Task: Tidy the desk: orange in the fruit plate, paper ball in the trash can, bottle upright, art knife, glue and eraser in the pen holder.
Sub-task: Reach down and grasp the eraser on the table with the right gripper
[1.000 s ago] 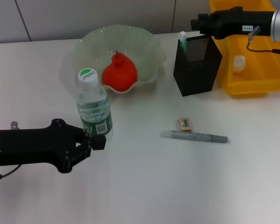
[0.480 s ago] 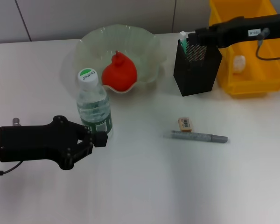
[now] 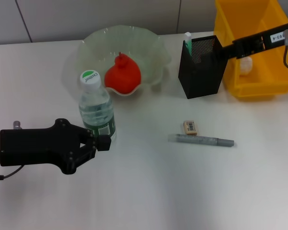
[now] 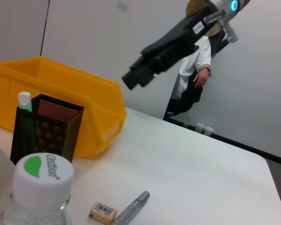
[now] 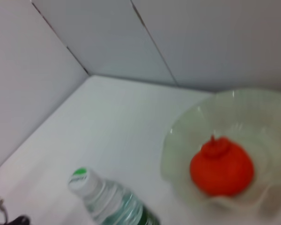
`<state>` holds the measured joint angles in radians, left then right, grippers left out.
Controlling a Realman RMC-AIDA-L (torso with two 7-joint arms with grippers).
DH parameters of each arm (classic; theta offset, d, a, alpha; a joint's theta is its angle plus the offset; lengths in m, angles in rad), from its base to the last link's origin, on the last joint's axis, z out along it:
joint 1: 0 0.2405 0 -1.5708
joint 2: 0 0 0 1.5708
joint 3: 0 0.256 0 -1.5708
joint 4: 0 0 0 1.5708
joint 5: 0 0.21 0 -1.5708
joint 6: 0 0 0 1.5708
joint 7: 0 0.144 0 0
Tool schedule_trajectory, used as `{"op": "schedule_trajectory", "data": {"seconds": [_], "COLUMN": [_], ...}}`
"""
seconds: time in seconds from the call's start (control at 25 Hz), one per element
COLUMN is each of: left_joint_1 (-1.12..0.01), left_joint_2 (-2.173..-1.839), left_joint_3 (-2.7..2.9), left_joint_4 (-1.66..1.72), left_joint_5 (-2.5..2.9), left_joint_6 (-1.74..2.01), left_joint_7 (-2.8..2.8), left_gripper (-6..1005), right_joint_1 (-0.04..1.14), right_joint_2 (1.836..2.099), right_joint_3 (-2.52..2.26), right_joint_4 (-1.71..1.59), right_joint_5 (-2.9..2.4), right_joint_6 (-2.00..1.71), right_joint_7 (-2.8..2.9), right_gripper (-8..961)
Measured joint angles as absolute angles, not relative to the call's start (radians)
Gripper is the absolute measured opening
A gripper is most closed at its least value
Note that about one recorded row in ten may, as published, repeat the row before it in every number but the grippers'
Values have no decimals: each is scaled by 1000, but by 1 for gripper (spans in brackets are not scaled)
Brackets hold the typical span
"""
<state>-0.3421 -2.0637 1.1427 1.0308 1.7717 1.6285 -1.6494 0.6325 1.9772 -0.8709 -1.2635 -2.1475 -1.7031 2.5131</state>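
Head view: bottle [image 3: 97,111] stands upright near-left on the table [image 3: 149,191], cap on. My left gripper [image 3: 100,143] sits just beside its base, fingers set narrow; can't tell if they touch the label, so I call it not holding. Orange [image 3: 123,74] is already in the fruit plate [image 3: 153,48], far centre. Pen holder [image 3: 202,65] is far right with the glue [image 3: 187,37] sticking out of it; the yellow bin [image 3: 259,57] is just right of it, and something small and pale inside may be the paper ball, not sure. Eraser [image 3: 190,127] and art knife [image 3: 201,140] lie close together on the table at near centre-right, both not yet in the holder. My right gripper [image 3: 220,51] hangs over the holder's right edge; I can't tell its finger state. Judging the step: bottle is done, so the left should back off straight, without nudging the base. Next pick is probably the eraser or knife; take the eraser by its short sides from above, clear of the knife beside it. Left wrist view adds what the head view lacks: my right arm [image 4: 173,40] high above the bin, well off the table, plus the eraser's barcode label. Right wrist view shows only plate, orange, bottle top and a dark bit of gripper at the bottom-left corner.
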Motion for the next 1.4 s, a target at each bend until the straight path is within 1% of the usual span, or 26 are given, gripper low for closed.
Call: {"op": "schedule_trajectory", "data": {"seconds": [0.12, 0.24, 0.32, 0.36, 0.4, 0.48, 0.52, 0.6, 0.76, 0.96, 1.08, 1.16, 1.32, 1.36, 1.4], "left_joint_1": [-342, -342, -342, -342, -342, -342, -341, -338, -334, -336, -339, -340, -340, -341, -341], "left_joint_2": [-2064, -2065, -2065, -2064, -2064, -2064, -2063, -2063, -2064, -2065, -2066, -2066, -2066, -2066, -2066], "left_joint_3": [1143, 1143, 1143, 1143, 1143, 1143, 1143, 1143, 1145, 1149, 1152, 1152, 1152, 1152, 1152], "left_joint_4": [1031, 1031, 1031, 1031, 1031, 1031, 1031, 1031, 1031, 1031, 1031, 1030, 1029, 1026, 1026], "left_joint_5": [1772, 1772, 1772, 1772, 1772, 1772, 1772, 1772, 1773, 1773, 1775, 1776, 1776, 1776, 1776], "left_joint_6": [1629, 1631, 1633, 1634, 1634, 1634, 1635, 1635, 1638, 1638, 1638, 1638, 1638, 1638, 1638], "left_joint_7": [-1649, -1648, -1648, -1648, -1648, -1647, -1646, -1644, -1637, -1637, -1637, -1637, -1636, -1636, -1636], "left_gripper": [-1, -1, -1, -1, -1, -1, -1, -1, -1, -1, -1, -1, -1, -1, -1], "right_joint_1": [658, 694, 731, 769, 769, 803, 815, 830, 857, 916, 950, 969, 1003, 1018, 1018], "right_joint_2": [1972, 1954, 1925, 1897, 1897, 1871, 1864, 1853, 1840, 1810, 1802, 1803, 1813, 1821, 1821], "right_joint_3": [-867, -857, -854, -854, -854, -855, -855, -858, -863, -866, -867, -870, -871, -871, -871], "right_joint_4": [-1259, -1219, -1139, -1030, -1030, -914, -876, -821, -753, -620, -561, -529, -483, -472, -472], "right_joint_5": [-2175, -2193, -2196, -2196, -2196, -2200, -2205, -2218, -2258, -2308, -2362, -2398, -2459, -2492, -2492], "right_joint_6": [-1751, -1772, -1784, -1787, -1787, -1774, -1764, -1733, -1687, -1640, -1604, -1580, -1545, -1529, -1529], "right_joint_7": [2596, 2668, 2705, 2720, 2720, 2721, 2717, 2708, 2705, 2704, 2705, 2705, 2706, 2706, 2706], "right_gripper": [283, 283, 283, 282, 281, 280, 279, 279, 280, 281, 281, 282, 282, 282, 283]}}
